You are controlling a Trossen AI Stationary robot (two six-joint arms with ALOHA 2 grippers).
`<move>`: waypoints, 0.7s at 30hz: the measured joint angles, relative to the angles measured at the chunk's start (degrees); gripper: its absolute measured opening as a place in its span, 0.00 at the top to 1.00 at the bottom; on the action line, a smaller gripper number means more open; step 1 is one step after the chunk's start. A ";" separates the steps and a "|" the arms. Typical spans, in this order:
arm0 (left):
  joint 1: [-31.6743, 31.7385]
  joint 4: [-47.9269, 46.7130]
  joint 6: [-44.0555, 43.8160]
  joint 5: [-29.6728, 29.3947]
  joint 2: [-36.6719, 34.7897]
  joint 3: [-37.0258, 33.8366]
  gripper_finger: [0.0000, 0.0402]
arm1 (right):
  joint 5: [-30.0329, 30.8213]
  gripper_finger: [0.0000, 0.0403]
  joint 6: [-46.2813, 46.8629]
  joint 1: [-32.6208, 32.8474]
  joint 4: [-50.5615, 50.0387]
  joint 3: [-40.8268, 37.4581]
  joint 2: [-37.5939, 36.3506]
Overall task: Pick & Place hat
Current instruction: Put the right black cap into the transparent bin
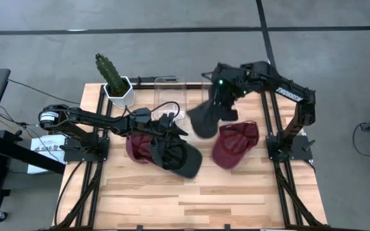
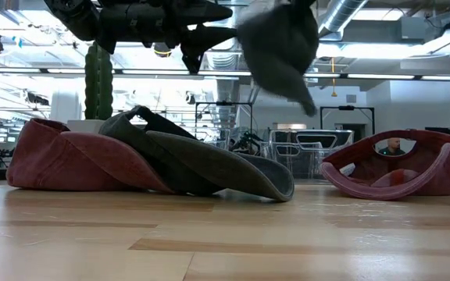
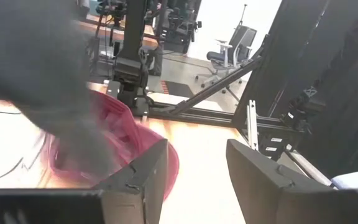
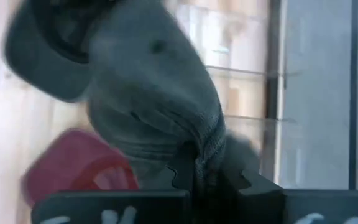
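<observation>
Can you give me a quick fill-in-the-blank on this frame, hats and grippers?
1. The right gripper is shut on a ____ hat, held above the table.
2. The left gripper is ____, empty, above the dark hat.
3. That dark hat lies partly on a ____ hat.
4. The plant in the white pot is a ____.

Missing: grey; open; red; cactus

L gripper (image 3: pixel 194 177) had its two dark fingers (image 3: pixel 263 183) apart, nothing between them. A blurred grey hat (image 3: pixel 42 81) filled the frame from 9 to 11 o'clock, hanging in front of a red hat (image 3: pixel 114 146) that lay on the wooden table (image 3: pixel 204 155) at approx 8 o'clock. Black frame struts (image 3: pixel 216 90) ran across centre toward 1 o'clock. Office chair (image 3: pixel 232 46) stood at 1 o'clock, well behind, in the bright room.
</observation>
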 joint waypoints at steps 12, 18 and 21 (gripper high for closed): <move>0.00 0.00 0.00 0.00 0.00 -0.02 0.60 | -0.69 0.97 -6.82 -13.07 0.22 0.00 0.00; 0.00 0.01 0.00 0.00 0.00 -0.02 0.60 | -4.35 0.97 -9.82 -18.68 1.95 -0.32 0.41; 0.00 0.02 0.00 0.00 0.00 -0.02 0.60 | -5.61 0.97 -12.27 -20.57 3.55 -1.21 0.66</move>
